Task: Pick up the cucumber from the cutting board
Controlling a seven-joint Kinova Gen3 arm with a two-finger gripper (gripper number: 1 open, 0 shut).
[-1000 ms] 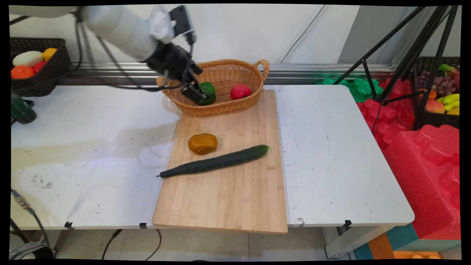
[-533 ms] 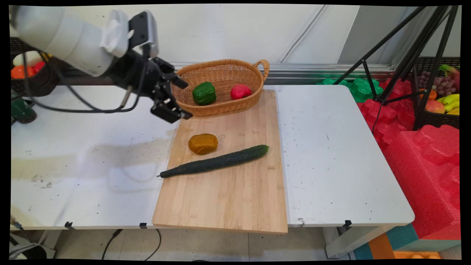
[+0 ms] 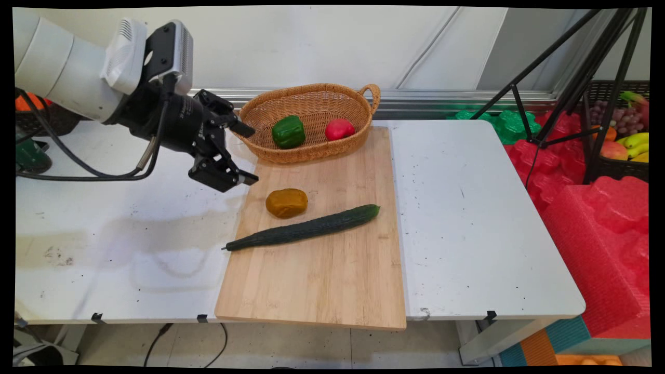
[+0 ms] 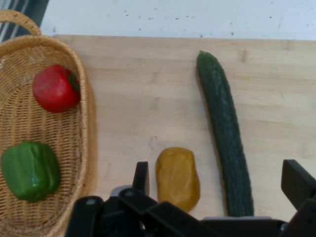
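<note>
Here the hand (image 3: pixel 248 154) hangs spread and empty just left of the cutting board (image 3: pixel 332 270), nearest the yellow-brown potato (image 3: pixel 286 202); cucumber (image 3: pixel 306 228) beyond.

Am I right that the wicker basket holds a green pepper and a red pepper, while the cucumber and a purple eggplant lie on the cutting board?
Not quite: beside the cucumber lies a yellow-brown potato-like piece, not an eggplant, as the main view shows. The basket, green pepper, red pepper and cutting board are right.
</note>
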